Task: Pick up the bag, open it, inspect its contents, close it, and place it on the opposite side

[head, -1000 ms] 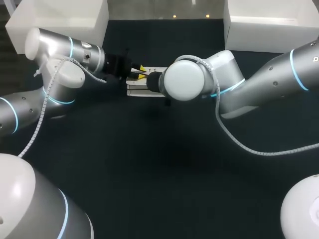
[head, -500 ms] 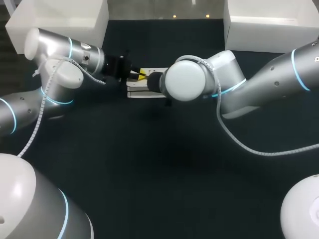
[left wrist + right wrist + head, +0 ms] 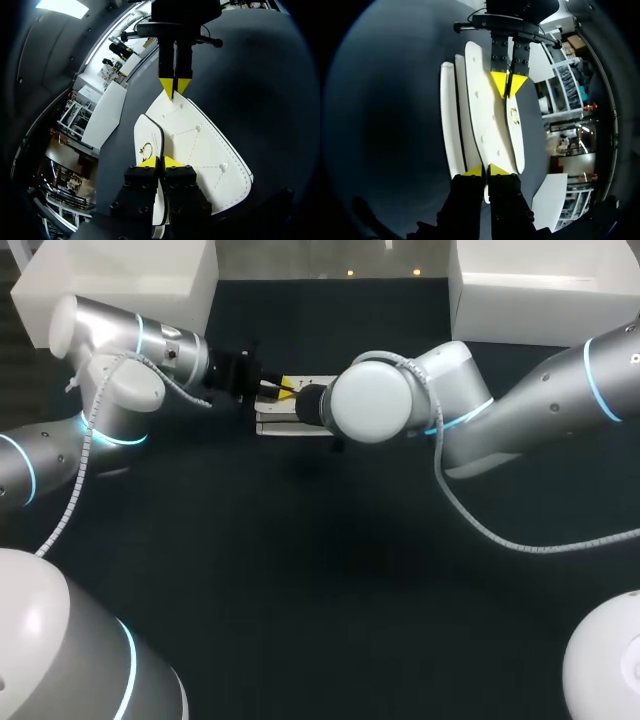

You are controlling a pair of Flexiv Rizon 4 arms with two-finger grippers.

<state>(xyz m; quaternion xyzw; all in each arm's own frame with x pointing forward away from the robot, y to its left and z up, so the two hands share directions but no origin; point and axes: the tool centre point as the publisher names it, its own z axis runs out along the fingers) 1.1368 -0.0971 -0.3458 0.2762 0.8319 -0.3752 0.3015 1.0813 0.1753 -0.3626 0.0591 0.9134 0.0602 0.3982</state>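
Left gripper (image 3: 160, 162) and right gripper (image 3: 485, 171) are pinching opposite ends of the bag (image 3: 200, 150); spreading it evenly, without twisting, should open it.

The bag (image 3: 292, 423) lies on the counter (image 3: 320, 570) at its far middle, with the left jaws at its left end and the right jaws at its right end (tips facing each other, each clamped on a panel).
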